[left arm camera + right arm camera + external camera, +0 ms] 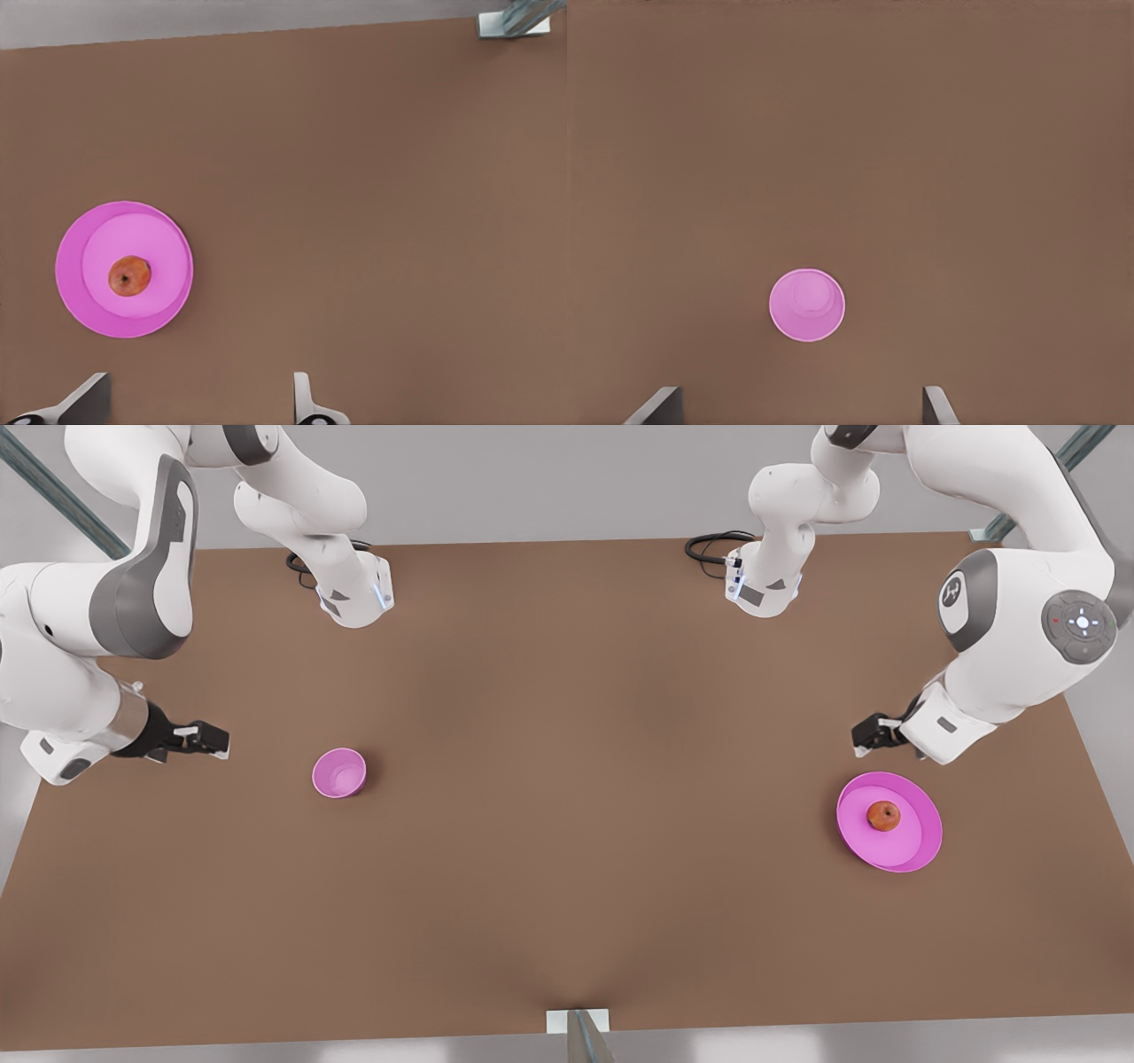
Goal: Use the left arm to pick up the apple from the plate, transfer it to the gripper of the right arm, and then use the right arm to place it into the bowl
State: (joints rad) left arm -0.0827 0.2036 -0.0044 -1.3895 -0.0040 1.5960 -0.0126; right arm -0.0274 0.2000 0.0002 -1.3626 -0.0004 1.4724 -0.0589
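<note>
The left gripper [864, 737] hangs with fingers [303, 396] spread wide above the brown table [567, 850], near the plate [921, 841] at the front view's right. The apple [883, 816] sits on the plate, untouched. The right gripper [217, 740] hangs at the front view's left, fingers [935, 405] also wide apart and holding nothing, beside the bowl [338, 772]. Plate and bowl stand well apart.

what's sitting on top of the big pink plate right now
One small red-orange apple rests near the middle of the wide shallow magenta-pink plate, nothing else. The patch of plate beneath it is covered.
</note>
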